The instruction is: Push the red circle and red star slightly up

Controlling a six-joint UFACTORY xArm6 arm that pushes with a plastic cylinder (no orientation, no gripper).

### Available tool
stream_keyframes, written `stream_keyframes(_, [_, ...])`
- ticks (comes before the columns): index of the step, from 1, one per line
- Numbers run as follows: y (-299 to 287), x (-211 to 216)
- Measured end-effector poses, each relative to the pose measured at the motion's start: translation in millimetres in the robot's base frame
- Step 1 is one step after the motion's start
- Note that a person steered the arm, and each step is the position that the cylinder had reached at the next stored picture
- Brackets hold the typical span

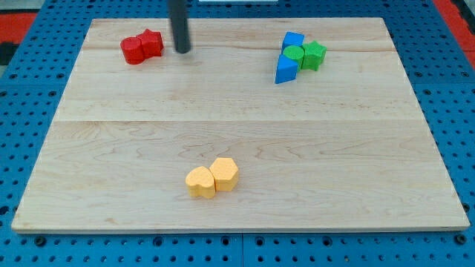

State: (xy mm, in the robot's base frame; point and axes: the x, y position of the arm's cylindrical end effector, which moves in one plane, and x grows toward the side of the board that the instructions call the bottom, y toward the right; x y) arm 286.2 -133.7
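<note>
The red circle (133, 50) and the red star (151, 43) lie touching each other near the view's top left of the wooden board (237, 111). The circle is on the left, the star on the right and slightly higher. My tip (182, 51) rests on the board just to the right of the red star, a small gap apart from it. The dark rod rises from it out of the view's top.
A blue cube (293, 40), a green circle (295, 53), a green star (314, 55) and a blue triangle (286, 70) cluster at the top right. A yellow heart (200, 182) and a yellow hexagon (224, 173) sit together at the bottom middle.
</note>
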Motion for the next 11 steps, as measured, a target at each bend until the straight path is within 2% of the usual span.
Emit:
stream_keyframes(2, [-60,51])
stream_keyframes(3, [-83,44])
stream_keyframes(8, [-60,13])
stream_keyframes(11, [-66,-35])
